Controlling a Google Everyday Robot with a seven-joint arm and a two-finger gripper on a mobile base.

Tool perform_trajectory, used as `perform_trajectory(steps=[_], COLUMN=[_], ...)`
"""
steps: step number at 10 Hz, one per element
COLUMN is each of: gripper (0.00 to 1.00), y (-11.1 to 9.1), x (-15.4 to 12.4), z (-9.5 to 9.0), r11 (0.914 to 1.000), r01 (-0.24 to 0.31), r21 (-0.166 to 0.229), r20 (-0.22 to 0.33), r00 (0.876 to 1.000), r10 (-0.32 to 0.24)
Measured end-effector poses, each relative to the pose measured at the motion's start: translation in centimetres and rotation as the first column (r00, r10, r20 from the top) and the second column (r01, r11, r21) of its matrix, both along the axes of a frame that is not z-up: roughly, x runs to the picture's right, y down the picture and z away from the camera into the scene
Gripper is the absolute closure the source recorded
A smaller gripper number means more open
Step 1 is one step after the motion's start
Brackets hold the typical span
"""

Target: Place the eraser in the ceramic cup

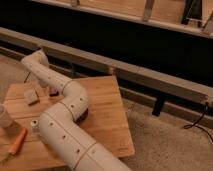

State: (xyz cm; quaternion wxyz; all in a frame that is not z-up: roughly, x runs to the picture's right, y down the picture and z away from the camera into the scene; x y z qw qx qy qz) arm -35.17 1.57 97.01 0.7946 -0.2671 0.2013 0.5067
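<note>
The eraser (31, 96) is a small tan block lying flat on the left part of the wooden table (107, 107). At the far left edge stands the ceramic cup (4, 118), white and only partly in frame. My white arm runs from the bottom of the view up to the table's back left corner. My gripper (52, 91) hangs there, mostly hidden behind the forearm. It is open, apart from the eraser, and nothing shows between its fingers.
An orange stick-like object (18, 141) lies near the front left corner. A small clear bottle (35, 125) stands beside the arm. A dark bowl (83, 115) sits half hidden under the elbow. A low grey rail (150, 77) runs behind the table, with rough floor to the right.
</note>
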Motion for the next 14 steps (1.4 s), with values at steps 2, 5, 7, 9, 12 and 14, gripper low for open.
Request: perform_trajectory(steps=[2, 5, 7, 9, 12, 14], gripper=[0.35, 0.35, 0.35, 0.35, 0.35, 0.35], y=[-0.5, -3.0, -3.9, -3.7, -2.7, -2.1], x=[0.0, 0.2, 0.4, 0.1, -0.2, -0.2], z=[0.2, -0.2, -0.2, -0.1, 0.3, 0.7], r11=[0.9998, 0.9971, 0.9957, 0.9963, 0.9978, 0.9985], r01=[-0.015, -0.056, -0.063, -0.059, -0.046, -0.039], r21=[0.013, 0.052, 0.069, 0.062, 0.047, 0.039], r20=[0.006, 0.035, 0.056, 0.074, 0.083, 0.082], r00=[1.000, 0.998, 0.997, 0.996, 0.996, 0.996], r10=[0.015, 0.054, 0.059, 0.054, 0.042, 0.036])
